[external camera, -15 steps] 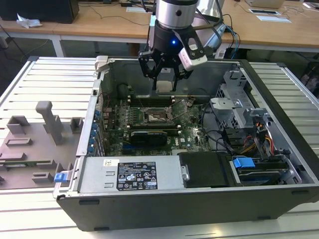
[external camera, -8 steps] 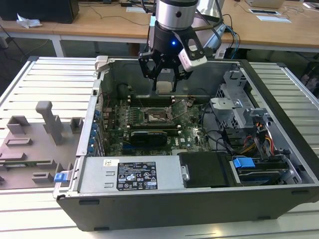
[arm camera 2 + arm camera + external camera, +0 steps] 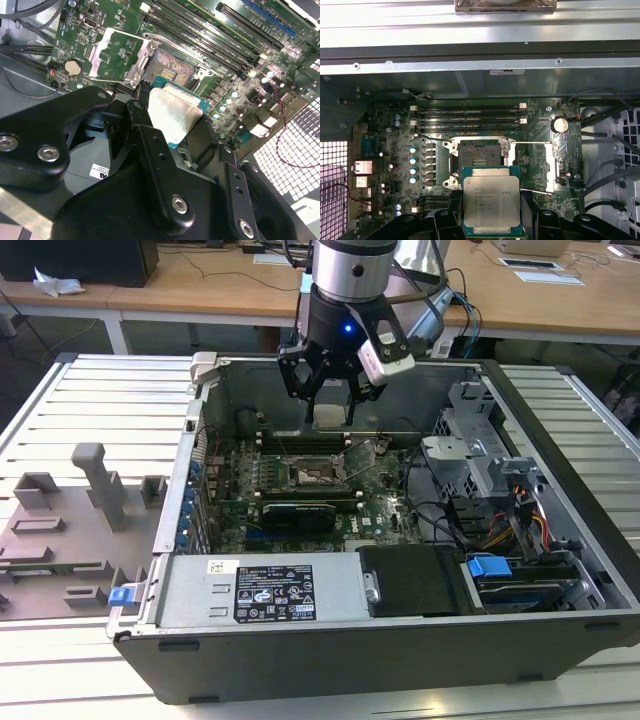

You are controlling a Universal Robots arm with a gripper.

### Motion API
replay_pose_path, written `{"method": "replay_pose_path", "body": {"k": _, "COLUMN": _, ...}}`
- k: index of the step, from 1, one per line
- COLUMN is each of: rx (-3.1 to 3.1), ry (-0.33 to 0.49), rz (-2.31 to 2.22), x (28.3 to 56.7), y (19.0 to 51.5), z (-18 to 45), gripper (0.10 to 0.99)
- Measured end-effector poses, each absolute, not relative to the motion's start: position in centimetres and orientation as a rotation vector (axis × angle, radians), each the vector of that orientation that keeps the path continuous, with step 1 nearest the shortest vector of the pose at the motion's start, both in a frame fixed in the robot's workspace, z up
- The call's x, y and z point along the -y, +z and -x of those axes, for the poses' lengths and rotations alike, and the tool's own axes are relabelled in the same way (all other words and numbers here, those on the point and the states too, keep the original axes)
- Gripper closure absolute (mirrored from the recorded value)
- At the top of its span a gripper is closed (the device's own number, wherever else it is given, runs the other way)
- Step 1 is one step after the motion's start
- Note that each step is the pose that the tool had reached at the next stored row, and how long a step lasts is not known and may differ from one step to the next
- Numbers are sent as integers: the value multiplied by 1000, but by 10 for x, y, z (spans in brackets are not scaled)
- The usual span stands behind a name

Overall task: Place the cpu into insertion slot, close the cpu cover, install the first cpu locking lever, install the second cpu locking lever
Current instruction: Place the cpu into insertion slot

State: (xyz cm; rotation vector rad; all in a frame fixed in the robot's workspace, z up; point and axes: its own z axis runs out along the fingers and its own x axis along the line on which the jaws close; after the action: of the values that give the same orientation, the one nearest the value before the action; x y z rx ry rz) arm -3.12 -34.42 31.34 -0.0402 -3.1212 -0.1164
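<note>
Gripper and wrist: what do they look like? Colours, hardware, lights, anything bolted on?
Silver-grey cylindrical arm wrist above a matte black gripper body with a small blue light lit. Black jointed link fingers, pinned with silver screws. A white-and-grey box module is mounted on one side. A black cable loops by the wrist.

The cpu [image 3: 491, 202] (silvery top) hangs near the bare insertion slot [image 3: 479, 157], cpu cover [image 3: 551, 167] open.
</note>
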Motion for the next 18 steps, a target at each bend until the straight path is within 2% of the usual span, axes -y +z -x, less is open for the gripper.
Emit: {"method": "replay_pose_path", "body": {"k": 18, "rx": 3121, "ry": -116, "rz": 40, "x": 344, "y": 307, "z": 31, "gripper": 541}}
